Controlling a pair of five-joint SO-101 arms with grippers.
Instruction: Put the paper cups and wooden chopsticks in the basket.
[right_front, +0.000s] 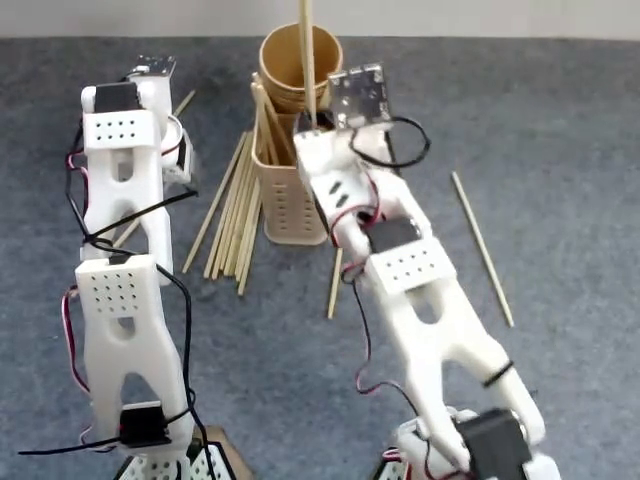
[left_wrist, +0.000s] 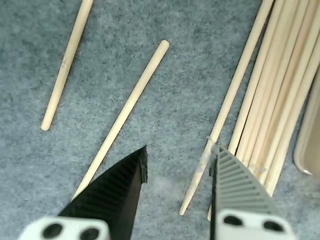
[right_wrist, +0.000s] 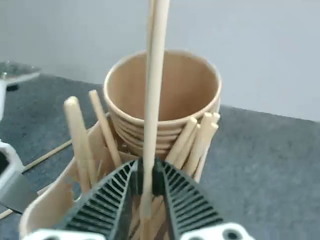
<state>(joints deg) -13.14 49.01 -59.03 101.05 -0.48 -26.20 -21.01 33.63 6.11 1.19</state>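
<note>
- At left, the left gripper (left_wrist: 180, 150): fingers partly open, holding nothing, low over loose pale wooden chopsticks (left_wrist: 125, 107) on the grey carpet (left_wrist: 180, 75).
- Next, a bundle of the same sticks (right_front: 232, 215), lying against the beige perforated plastic basket (right_front: 292, 215).
- Inside the basket: stacked brown paper cups (right_front: 280, 65) and several sticks.
- The right gripper (right_wrist: 148, 167): clenched on two upright chopsticks (right_wrist: 156, 75), just above the basket. Probably the dropping step, calling for lowering, then release.
- Far right: one stray chopstick (right_front: 482, 248), plain from above; the clamp itself, plain from the right wrist.

robot lab, grey felt table (right_front: 580, 120), plain wall (right_wrist: 250, 40)
</note>
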